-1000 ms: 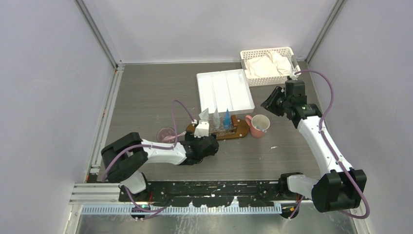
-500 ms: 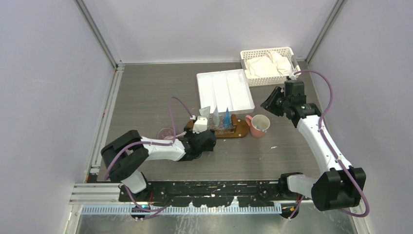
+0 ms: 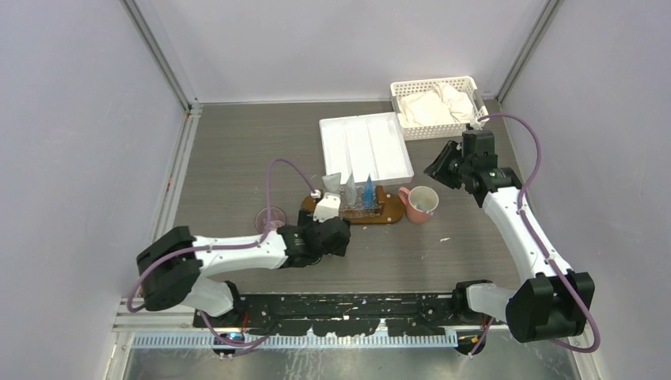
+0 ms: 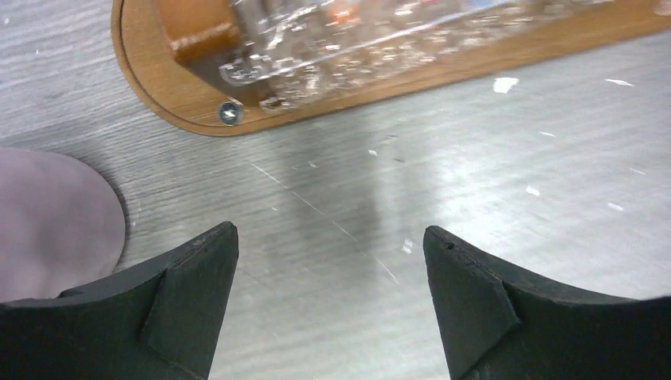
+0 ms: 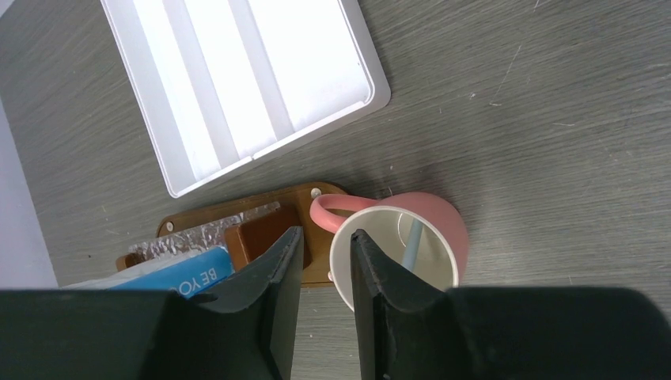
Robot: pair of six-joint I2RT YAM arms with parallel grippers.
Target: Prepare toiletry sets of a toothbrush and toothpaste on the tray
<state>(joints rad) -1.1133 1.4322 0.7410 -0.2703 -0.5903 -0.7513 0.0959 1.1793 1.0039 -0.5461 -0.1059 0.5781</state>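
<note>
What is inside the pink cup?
The pink cup holds one thin pale stick against its white inside. One finger of the right gripper covers part, so more could be hidden.

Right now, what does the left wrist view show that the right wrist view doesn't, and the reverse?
Only left wrist: the left pincer, wide open over the table, and a mauve round object at the edge. Only right wrist: the white divided tray, the pink mug, a blue toothpaste tube and the right pincer, narrowly parted, empty. Both: the brown wooden tray and that table.
</note>
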